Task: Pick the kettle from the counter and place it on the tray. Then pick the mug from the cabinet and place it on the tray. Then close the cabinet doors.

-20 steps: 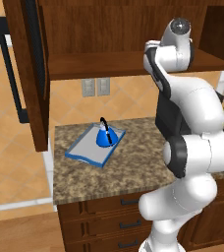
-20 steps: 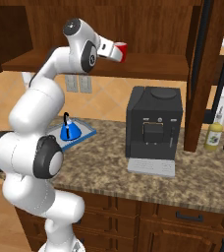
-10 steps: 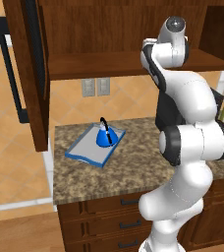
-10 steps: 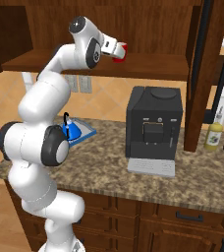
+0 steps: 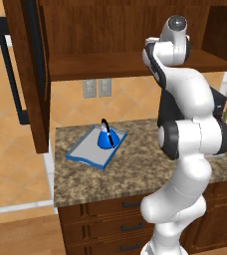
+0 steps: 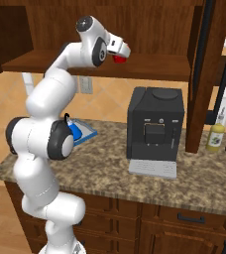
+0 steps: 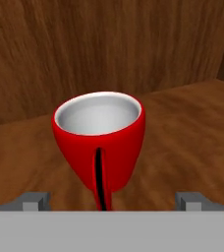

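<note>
Small red mug w/ white inside (image 7: 99, 142) is seen upright on brown wooden shelf (image 7: 192, 133), centred betw. two grey finger tips (image 7: 35, 201). Its handle is turned toward the camera, edge-on, w/ a dark slit beside it. Gripper (image 7: 112, 202) jaws are spread wide, no contact w/ mug visible. Wood-grain back wall (image 7: 109, 44) is seen behind.

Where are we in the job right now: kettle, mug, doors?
Done: the kettle sits on the tray on the counter. In hand: the gripper is open in front of the mug, which stands upright on the cabinet shelf, handle toward the hand, not yet gripped. Left: grip the mug, set it on the tray, then shut the cabinet door, which stands open.
</note>
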Robot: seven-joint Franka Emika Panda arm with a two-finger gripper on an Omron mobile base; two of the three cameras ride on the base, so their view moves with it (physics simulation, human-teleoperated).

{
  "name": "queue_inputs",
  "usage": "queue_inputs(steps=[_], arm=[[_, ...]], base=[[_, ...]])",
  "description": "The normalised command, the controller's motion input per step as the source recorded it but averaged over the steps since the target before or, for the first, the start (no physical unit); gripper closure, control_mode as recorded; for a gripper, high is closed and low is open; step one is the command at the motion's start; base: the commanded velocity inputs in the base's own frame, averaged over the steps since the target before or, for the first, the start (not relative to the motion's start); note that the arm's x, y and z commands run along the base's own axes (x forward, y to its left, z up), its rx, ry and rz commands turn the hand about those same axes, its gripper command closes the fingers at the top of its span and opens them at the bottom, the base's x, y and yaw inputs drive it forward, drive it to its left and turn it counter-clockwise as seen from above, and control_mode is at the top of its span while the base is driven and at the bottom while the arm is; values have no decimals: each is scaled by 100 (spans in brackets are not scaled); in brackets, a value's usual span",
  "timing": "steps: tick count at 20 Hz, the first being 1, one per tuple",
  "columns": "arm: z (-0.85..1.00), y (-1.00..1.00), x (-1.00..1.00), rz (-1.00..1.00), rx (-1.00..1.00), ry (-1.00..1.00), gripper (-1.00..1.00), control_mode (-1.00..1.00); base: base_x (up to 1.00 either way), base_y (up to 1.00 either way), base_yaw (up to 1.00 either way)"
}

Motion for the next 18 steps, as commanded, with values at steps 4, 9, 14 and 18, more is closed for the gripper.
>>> queue_inputs(steps=[4, 9, 14, 18], arm=[[-4, 0, 30, 0, 0, 0, -100, -100], [-1, 0, 22, 0, 0, 1, -100, -100], [0, 0, 12, -1, 0, 0, 100, -100], [0, -2, 1, -4, 0, 0, 100, -100]], base=[[0, 0, 0], [0, 0, 0], [0, 0, 0], [0, 0, 0]])
